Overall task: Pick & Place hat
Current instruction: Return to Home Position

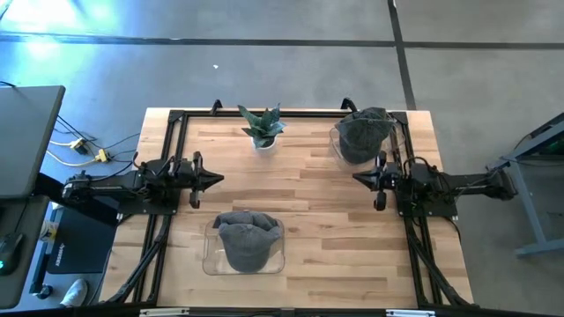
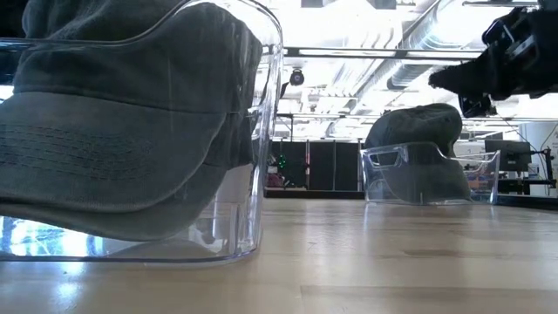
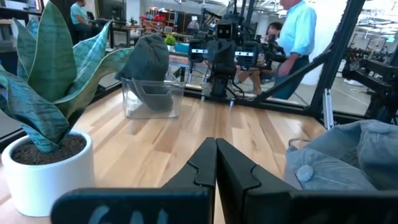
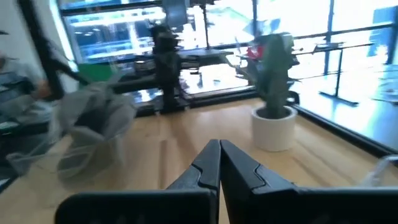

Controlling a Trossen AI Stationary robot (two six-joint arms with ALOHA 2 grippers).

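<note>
Two grey-green caps each lie in a clear plastic box. One cap (image 1: 247, 239) is in the box (image 1: 210, 255) near the table's front edge, also seen in the low view (image 2: 122, 131) and both wrist views (image 3: 348, 155) (image 4: 93, 121). The other cap (image 1: 363, 136) sits in a box at the far right corner (image 2: 418, 144) (image 3: 149, 62). My left gripper (image 1: 218, 179) (image 3: 216, 155) is shut and empty at the table's left middle, pointing right. My right gripper (image 1: 357, 179) (image 4: 219, 155) (image 2: 433, 80) is shut and empty at the right middle, near the far cap, pointing left.
A snake plant in a white pot (image 1: 262, 128) (image 3: 43, 130) (image 4: 273, 93) stands at the far middle of the table. Black frame rails (image 1: 176, 119) run along the table's edges. Bare wood lies between the grippers (image 1: 291, 185). People stand in the room beyond the table (image 3: 298, 37).
</note>
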